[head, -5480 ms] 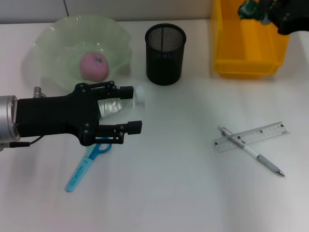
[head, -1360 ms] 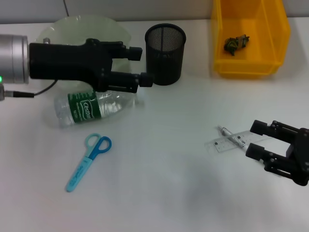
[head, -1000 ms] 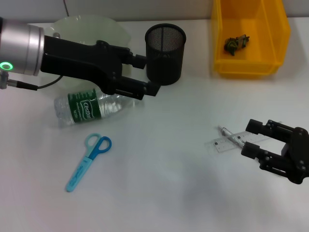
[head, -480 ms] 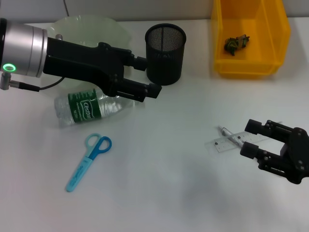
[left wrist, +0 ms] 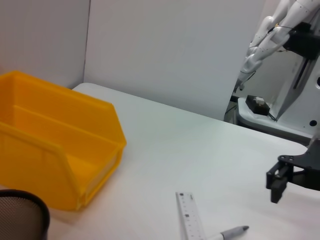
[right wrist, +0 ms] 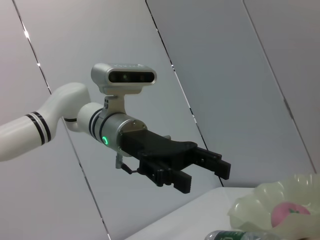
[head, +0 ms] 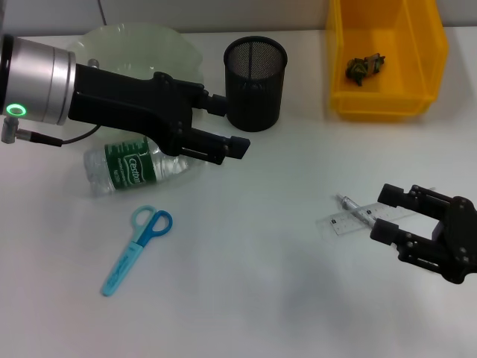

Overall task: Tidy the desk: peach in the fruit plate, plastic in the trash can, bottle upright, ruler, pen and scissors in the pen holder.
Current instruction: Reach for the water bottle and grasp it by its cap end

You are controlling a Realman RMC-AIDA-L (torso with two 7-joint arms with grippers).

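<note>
In the head view the left gripper (head: 228,125) hangs over the table (head: 253,283) with its fingers spread apart and nothing between them, just above the cap end of the bottle (head: 138,166), which lies on its side in front of the fruit plate (head: 175,45). The black mesh pen holder (head: 255,83) stands upright just beside the gripper, and the blue scissors (head: 137,248) lie flat nearer the robot than the bottle. In the yellow trash can (head: 387,101) sits a crumpled dark piece of plastic (head: 364,67). The right gripper (head: 387,215) hovers low on the right with its fingers parted and empty, right at the ruler (head: 349,222) and the pen (head: 355,210) lying crossed over it. The left wrist view shows the trash can (left wrist: 55,150), the rim of the pen holder (left wrist: 20,215), the ruler (left wrist: 189,217), a pen tip (left wrist: 227,233) and the right gripper (left wrist: 280,176) farther off. The right wrist view shows the left gripper (right wrist: 205,172) open in the air, with the fruit plate (right wrist: 260,202), the pink peach (right wrist: 287,214) inside it, and the bottle (right wrist: 235,235) below.
</note>
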